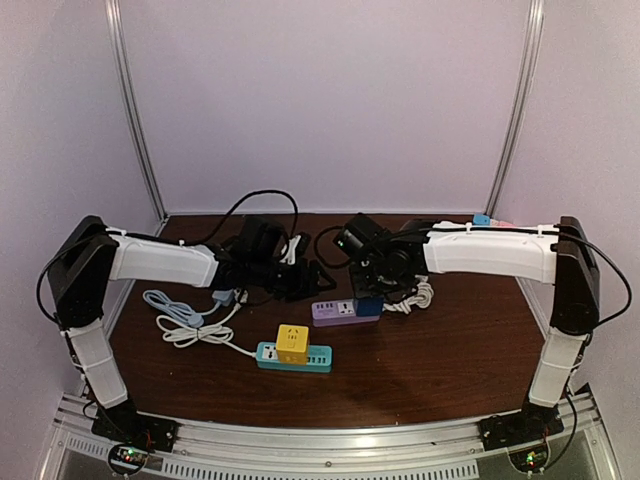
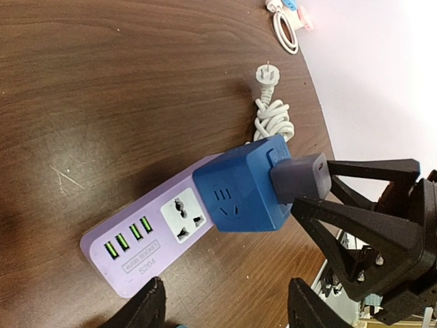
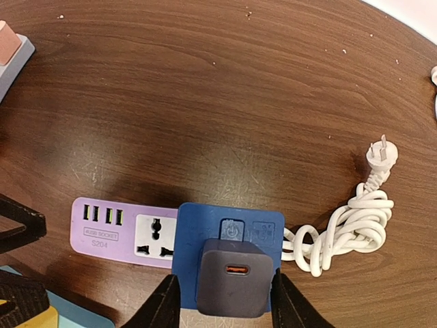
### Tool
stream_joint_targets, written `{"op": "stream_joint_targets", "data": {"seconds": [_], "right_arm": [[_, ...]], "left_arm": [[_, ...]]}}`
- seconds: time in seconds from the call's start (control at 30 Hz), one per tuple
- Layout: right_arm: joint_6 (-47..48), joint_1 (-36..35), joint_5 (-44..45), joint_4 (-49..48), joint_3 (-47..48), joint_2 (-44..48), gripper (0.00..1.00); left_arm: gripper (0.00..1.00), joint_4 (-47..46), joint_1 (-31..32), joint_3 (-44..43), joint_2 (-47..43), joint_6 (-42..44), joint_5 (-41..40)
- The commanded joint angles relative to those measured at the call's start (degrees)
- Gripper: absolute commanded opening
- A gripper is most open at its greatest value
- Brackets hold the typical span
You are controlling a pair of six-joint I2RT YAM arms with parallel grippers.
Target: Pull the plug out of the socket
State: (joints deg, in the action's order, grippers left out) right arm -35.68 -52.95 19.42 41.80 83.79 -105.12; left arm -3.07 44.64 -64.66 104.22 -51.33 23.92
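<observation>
A dark grey charger plug sits in a blue cube adapter, which is plugged into a purple power strip. My right gripper comes down from above and is closing on the grey plug, one finger on each side. In the left wrist view its black fingers bracket the plug on the blue cube. My left gripper is open and empty, hovering over the table beside the USB end of the purple strip. From above, both grippers meet at the strip.
A coiled white cord with a bare plug lies right of the strip. A teal power strip with a yellow cube lies in front. More cords lie at the left, and a white cord at the back right.
</observation>
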Motion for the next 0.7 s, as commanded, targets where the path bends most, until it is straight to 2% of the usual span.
{"op": "stream_joint_targets", "data": {"seconds": [0.0, 0.2, 0.33, 0.53, 0.67], "right_arm": [[-1.7, 0.4, 1.2, 1.9, 1.8, 1.2, 0.46], [-2.0, 1.8, -0.3, 0.6, 1.8, 1.2, 0.41], [-2.6, 2.0, -1.2, 0.4, 1.6, 1.4, 0.34], [-2.8, 2.0, -2.4, -0.7, 0.6, 1.7, 0.21], [-3.4, 1.9, -2.4, -0.7, 0.0, 2.3, 0.16]], "left_arm": [[0.58, -4.0, 0.9, -3.8, 2.2, -1.5, 1.5], [0.51, -4.9, 2.0, -7.3, 6.1, -3.3, 2.7], [0.47, -5.9, 2.7, -8.9, 8.1, -4.8, 3.1], [0.45, -8.6, 3.4, -10.1, 10.7, -6.6, 3.9], [0.41, -8.7, 3.7, -11.2, 12.1, -7.2, 3.5]]}}
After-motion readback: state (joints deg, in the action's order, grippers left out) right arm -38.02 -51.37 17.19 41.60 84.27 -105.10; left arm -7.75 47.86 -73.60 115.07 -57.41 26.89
